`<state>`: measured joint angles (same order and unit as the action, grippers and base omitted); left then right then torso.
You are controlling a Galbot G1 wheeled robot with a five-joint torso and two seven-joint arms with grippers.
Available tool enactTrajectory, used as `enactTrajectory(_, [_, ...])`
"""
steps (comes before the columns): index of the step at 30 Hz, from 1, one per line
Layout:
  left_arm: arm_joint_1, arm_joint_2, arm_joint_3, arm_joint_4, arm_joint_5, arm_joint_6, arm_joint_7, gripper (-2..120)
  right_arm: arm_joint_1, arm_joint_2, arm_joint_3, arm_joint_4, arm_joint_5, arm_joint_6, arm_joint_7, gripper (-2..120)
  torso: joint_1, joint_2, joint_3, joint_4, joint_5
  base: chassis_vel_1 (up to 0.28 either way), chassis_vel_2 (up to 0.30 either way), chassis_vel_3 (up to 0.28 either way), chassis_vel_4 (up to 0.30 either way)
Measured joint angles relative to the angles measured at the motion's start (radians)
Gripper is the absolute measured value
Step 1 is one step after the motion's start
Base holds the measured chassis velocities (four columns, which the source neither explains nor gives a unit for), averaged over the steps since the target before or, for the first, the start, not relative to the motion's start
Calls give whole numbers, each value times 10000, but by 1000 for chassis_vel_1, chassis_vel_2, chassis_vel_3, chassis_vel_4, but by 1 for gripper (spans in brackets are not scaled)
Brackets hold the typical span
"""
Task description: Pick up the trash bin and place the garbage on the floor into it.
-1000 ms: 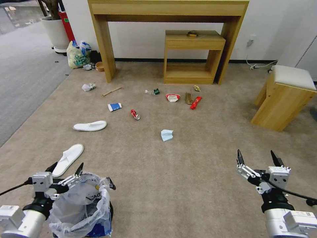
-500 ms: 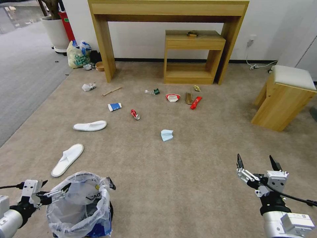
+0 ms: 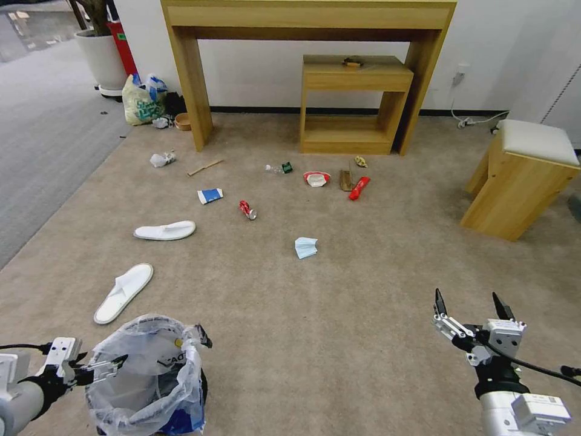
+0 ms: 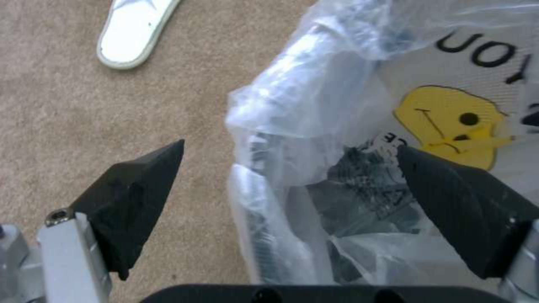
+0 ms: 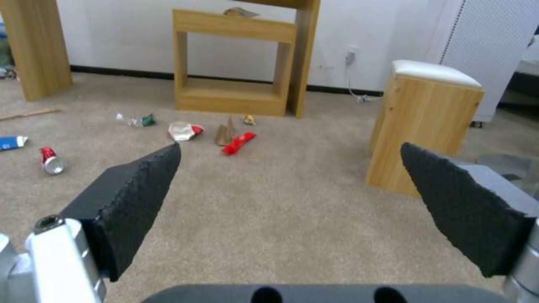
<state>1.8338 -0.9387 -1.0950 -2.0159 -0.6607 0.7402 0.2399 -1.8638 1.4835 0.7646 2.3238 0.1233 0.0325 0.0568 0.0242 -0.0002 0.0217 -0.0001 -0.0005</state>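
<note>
Bin (image 3: 148, 375) rim now sits between the open left hand's (image 3: 91, 363) fingers after it dropped lower, ready for gripping; open right hand (image 3: 469, 303) waits, garbage untouched.

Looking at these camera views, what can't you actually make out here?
- Trash bin: head view, black body wrapped by its plastic bag, base cut by the frame edge.
- Bin contents: left wrist view, crinkled plastic hides them.
- Object on the small shelf: too small to identify.
- Left gripper, right gripper: both open.
</note>
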Motion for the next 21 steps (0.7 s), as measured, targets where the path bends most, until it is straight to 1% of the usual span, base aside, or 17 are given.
enactTrajectory(19, [-728, 122, 402, 859, 227, -17, 100, 100, 3, 66, -9, -70, 7, 15, 144, 100, 0, 2, 0, 0, 1, 0, 0, 0, 0])
enactTrajectory(21, [-802, 130, 427, 966, 231, -23, 90, 97, 10, 77, -8, -78, 8, 19, 159, 100, 0, 2, 0, 0, 0, 0, 0, 0, 0])
